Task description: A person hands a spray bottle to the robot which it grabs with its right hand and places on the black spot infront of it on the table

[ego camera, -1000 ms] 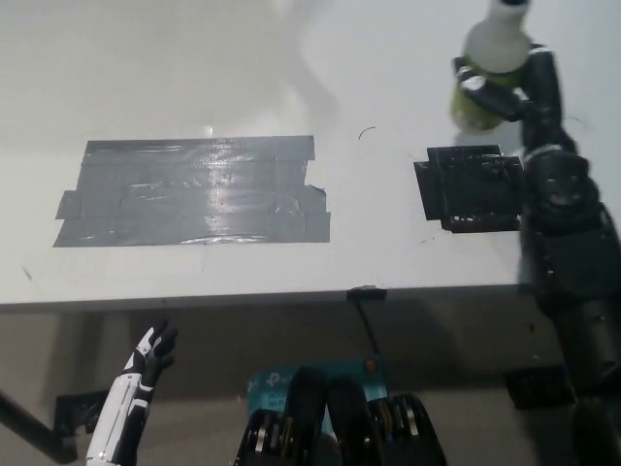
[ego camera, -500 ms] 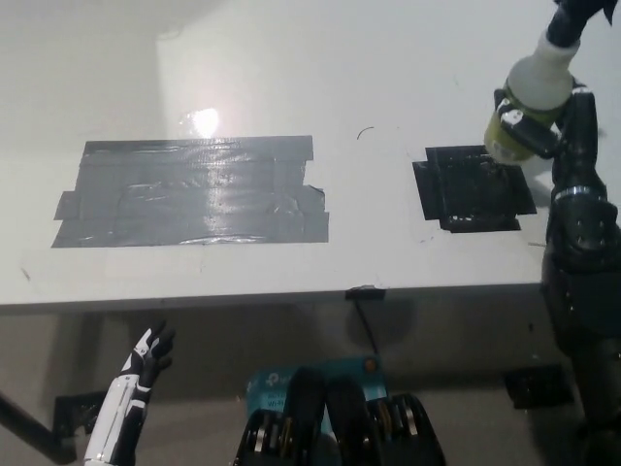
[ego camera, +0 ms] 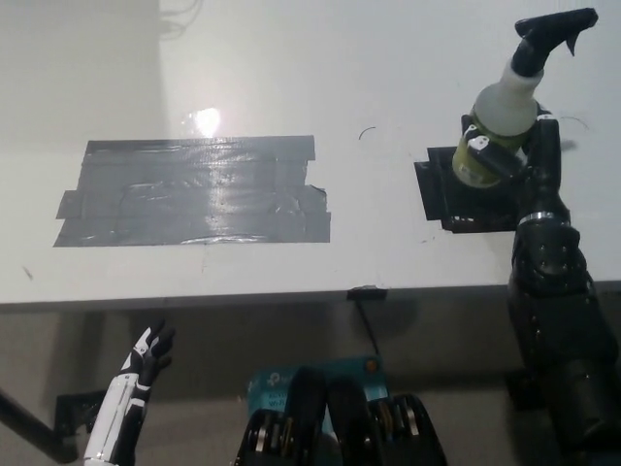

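Observation:
A translucent spray bottle [ego camera: 500, 107] with a black trigger head and yellow-green liquid stands tilted in my black right hand [ego camera: 514, 160], which is shut on its lower body. The bottle's base is over the small black tape spot [ego camera: 446, 194] on the white table; I cannot tell whether it touches the spot. My white left hand [ego camera: 146, 359] hangs below the table's front edge at the lower left, its fingers apart, holding nothing.
A large grey tape patch [ego camera: 194, 189] lies on the white table [ego camera: 369, 68] left of the middle. The table's front edge [ego camera: 291, 291] runs across the picture. A blue box [ego camera: 281, 383] sits below it on the floor.
My right hand has lowered the bottle, with a little sideways travel, over the black spot. The trigger head has come into view. The left hand stayed still.

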You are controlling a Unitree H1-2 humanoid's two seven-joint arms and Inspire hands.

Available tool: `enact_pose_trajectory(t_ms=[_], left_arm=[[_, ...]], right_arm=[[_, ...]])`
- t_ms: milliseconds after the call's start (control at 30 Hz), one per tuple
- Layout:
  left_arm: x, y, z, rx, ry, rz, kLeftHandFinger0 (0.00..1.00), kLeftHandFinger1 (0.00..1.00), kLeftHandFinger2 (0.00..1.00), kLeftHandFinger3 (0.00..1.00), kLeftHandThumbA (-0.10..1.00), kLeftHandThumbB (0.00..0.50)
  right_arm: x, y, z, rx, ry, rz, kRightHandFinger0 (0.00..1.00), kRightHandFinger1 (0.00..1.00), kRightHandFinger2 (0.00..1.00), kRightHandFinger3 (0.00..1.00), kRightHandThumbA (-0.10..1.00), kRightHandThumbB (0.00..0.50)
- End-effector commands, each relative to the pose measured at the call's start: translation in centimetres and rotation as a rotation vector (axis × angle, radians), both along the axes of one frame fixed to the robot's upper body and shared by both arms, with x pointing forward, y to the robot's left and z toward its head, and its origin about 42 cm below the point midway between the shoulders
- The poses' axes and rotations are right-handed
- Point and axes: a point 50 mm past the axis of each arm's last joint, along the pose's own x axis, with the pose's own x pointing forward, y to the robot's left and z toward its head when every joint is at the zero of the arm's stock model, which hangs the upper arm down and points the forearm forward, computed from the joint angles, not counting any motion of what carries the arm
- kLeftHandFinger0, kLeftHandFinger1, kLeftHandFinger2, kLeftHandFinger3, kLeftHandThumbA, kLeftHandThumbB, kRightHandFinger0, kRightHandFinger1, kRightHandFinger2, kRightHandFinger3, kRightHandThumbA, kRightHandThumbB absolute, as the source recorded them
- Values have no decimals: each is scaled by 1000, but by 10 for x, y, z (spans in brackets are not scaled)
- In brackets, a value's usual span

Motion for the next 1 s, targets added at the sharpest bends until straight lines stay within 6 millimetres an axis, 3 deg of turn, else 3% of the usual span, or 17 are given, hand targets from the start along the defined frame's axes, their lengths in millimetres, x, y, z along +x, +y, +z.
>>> enact_pose_trajectory(t_ms=[0,200,433,533,567,600,633,667,767,967], left_arm=[[0,2,7,-2,-33,-5,1000,1000,1000,1000,1000,40],[0,0,7,-21,-27,-6,1000,1000,1000,1000,1000,49],[1,-1,8,-22,-32,-8,1000,1000,1000,1000,1000,59],[2,0,8,-21,-34,-10,1000,1000,1000,1000,1000,57],[2,0,8,-22,-33,-10,1000,1000,1000,1000,1000,62],[3,0,8,-20,-34,-11,1000,1000,1000,1000,1000,62],[3,0,8,-20,-34,-11,1000,1000,1000,1000,1000,62],[3,1,8,-18,-33,-11,1000,1000,1000,1000,1000,56],[3,1,8,-9,-37,-11,1000,1000,1000,1000,1000,35],[2,0,8,-27,-26,-9,1000,1000,1000,1000,1000,81]], right_arm=[[7,6,42,27,-186,36,0,133,341,108,605,403],[5,11,38,35,-187,45,6,153,367,122,586,400],[3,11,32,-5,-185,49,0,130,332,118,659,432],[3,9,29,-37,-151,50,66,206,405,189,684,451],[3,7,28,-46,-115,104,383,581,878,724,691,476],[3,5,27,-58,-63,194,717,1000,1000,1000,686,472],[3,5,27,-61,-52,214,759,990,1000,1000,685,473],[4,2,24,-71,-28,267,1000,1000,1000,1000,694,482],[5,-6,15,-146,35,379,1000,1000,1000,1000,777,500],[3,-16,9,-173,80,433,1000,1000,1000,1000,827,500]])
